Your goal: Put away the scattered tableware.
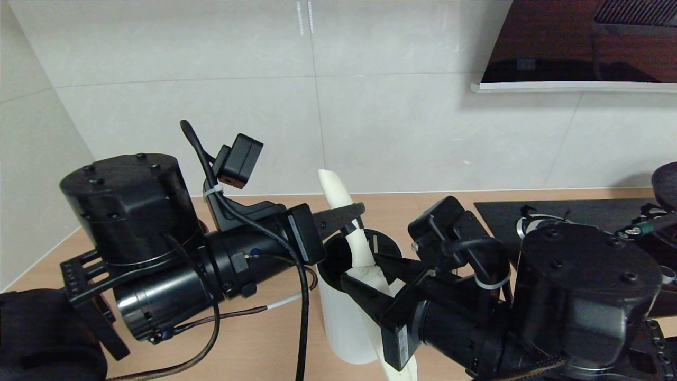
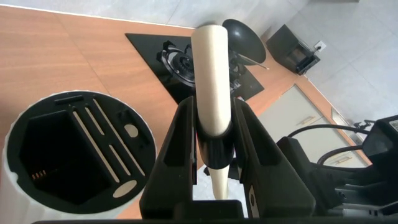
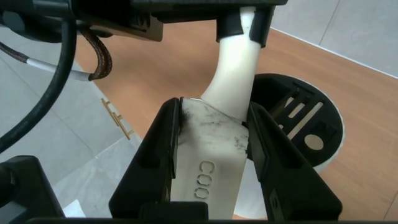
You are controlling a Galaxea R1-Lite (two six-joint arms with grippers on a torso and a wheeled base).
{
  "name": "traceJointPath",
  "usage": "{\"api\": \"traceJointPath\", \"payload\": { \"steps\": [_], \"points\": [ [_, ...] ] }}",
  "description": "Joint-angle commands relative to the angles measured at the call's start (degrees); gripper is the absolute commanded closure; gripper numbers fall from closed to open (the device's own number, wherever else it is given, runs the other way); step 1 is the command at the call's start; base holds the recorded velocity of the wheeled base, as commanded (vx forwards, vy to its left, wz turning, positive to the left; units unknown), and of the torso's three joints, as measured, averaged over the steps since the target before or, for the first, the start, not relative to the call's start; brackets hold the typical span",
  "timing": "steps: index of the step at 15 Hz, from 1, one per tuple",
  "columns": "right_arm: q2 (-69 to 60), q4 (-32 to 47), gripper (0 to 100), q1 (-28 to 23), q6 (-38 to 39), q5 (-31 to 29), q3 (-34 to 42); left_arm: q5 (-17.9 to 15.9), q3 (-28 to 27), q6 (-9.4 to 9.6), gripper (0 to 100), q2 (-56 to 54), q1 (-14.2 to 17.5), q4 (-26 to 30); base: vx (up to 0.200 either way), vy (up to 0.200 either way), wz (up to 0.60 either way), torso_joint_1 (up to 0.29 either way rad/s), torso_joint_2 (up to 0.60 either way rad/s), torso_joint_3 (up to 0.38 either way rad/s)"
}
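A cream knife (image 1: 334,191) stands tilted over a white utensil holder (image 1: 342,328) with a black slotted top (image 2: 81,155). My left gripper (image 1: 351,219) is shut on its handle (image 2: 211,81), just past a black band. My right gripper (image 3: 214,115) is shut on its wide, scuffed blade (image 3: 211,162), lower down and beside the holder's opening (image 3: 311,124). In the right wrist view the left gripper (image 3: 242,25) clamps the handle farther up. The blade's tip is cut off by the bottom edge in the head view.
A black stove plate with a burner (image 1: 529,219) lies on the wooden counter (image 1: 423,203) to the right, with a dark round utensil (image 2: 245,37) beside it. The tiled wall (image 1: 370,132) is close behind, and a range hood (image 1: 582,47) hangs at the upper right.
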Motion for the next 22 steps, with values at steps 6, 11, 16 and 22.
{"api": "traceJointPath", "payload": {
  "steps": [6,11,16,22],
  "points": [
    [0.39,0.07,0,0.03,-0.08,-1.06,-0.15,0.01,-0.03,-0.03,100,-0.3,-0.01,-0.06,0.0,0.0,0.0,0.0,0.0,0.0],
    [-0.93,-0.02,0,-0.32,-0.08,-1.5,-0.06,1.77,-1.08,-0.03,100,-1.97,0.08,-0.06,0.0,0.0,0.0,0.0,0.0,0.0],
    [-7.43,0.16,0,-7.09,-0.6,-1.59,-0.32,4.23,-2.84,8.94,100,-9.17,4.73,0.02,0.0,0.0,0.0,0.0,0.0,0.0],
    [-8.93,0.24,0,-10.87,-2.63,-1.5,-0.15,2.12,-1.0,25.64,100,-11.11,11.41,-3.76,0.0,0.0,0.0,0.0,0.0,0.0]
  ]
}}
